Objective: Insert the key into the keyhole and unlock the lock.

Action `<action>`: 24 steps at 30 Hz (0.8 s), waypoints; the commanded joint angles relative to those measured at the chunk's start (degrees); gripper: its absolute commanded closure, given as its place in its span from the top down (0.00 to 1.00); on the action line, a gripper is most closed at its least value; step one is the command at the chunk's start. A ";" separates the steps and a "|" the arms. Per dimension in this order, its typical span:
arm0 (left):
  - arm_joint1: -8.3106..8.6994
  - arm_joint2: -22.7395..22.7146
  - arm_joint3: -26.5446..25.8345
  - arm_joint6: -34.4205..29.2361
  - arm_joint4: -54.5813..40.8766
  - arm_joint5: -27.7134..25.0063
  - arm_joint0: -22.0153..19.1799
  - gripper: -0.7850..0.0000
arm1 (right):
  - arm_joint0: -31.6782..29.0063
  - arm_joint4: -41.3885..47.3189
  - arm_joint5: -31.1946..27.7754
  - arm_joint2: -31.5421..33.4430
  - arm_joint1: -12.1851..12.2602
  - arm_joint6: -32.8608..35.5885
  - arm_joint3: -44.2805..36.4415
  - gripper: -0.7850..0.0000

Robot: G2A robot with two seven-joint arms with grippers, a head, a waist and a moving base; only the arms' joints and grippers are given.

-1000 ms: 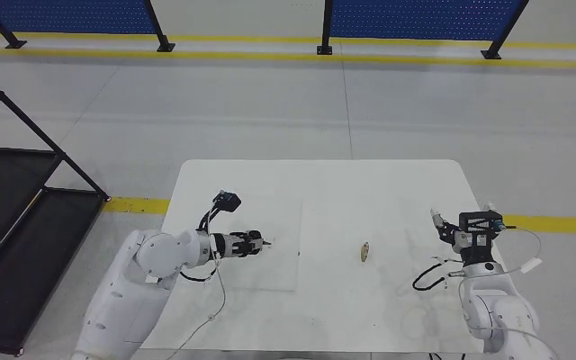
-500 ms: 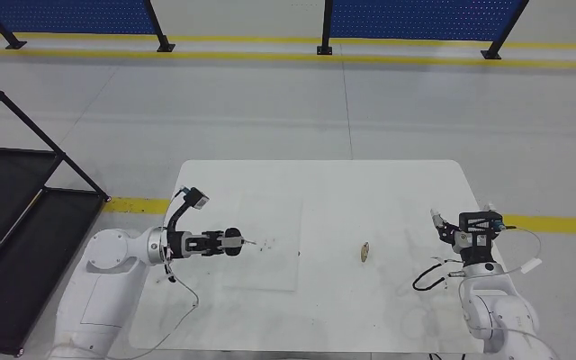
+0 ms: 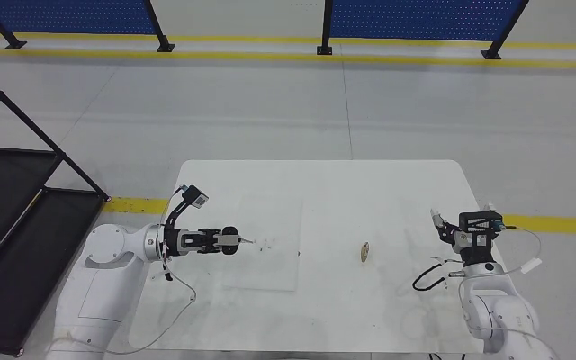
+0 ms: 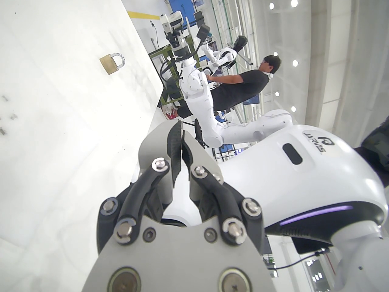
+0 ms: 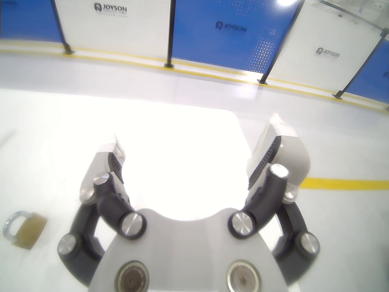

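A brass padlock with a silver shackle lies flat on the white table, right of centre; it also shows as the padlock and the padlock. My left gripper hovers over the table's left half, pointing toward the lock and well short of it. Its pads are pressed together at the left gripper. A thin pale sliver, the key, sticks out past them. My right gripper stands open at the table's right edge, and the right gripper holds nothing, with the lock off to its side.
A faintly outlined pale sheet lies under the left gripper, with small dark specks on it. A black rack stands on the floor left of the table. Bare tabletop lies between the two grippers around the padlock.
My left arm has drawn back to the left, away from the padlock, with its gripper still shut; little has shifted in the last half second. The right arm and padlock have not moved.
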 commanded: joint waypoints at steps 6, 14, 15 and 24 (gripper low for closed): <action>0.00 0.00 0.00 0.00 0.00 0.00 0.00 0.00 | -0.02 0.84 -1.44 -0.77 -0.06 0.27 -0.09 1.00; 0.00 0.00 0.00 0.00 0.00 0.00 0.00 0.00 | 0.87 -2.61 -9.96 -9.52 -0.35 9.41 0.20 1.00; 0.00 0.00 0.00 0.00 0.00 0.00 0.00 0.00 | 0.97 -2.59 -10.13 -9.98 -0.39 10.10 0.01 1.00; 0.00 0.00 0.00 0.00 0.00 0.00 0.00 0.00 | 2.83 1.30 -9.42 -13.85 -0.82 29.77 -9.17 1.00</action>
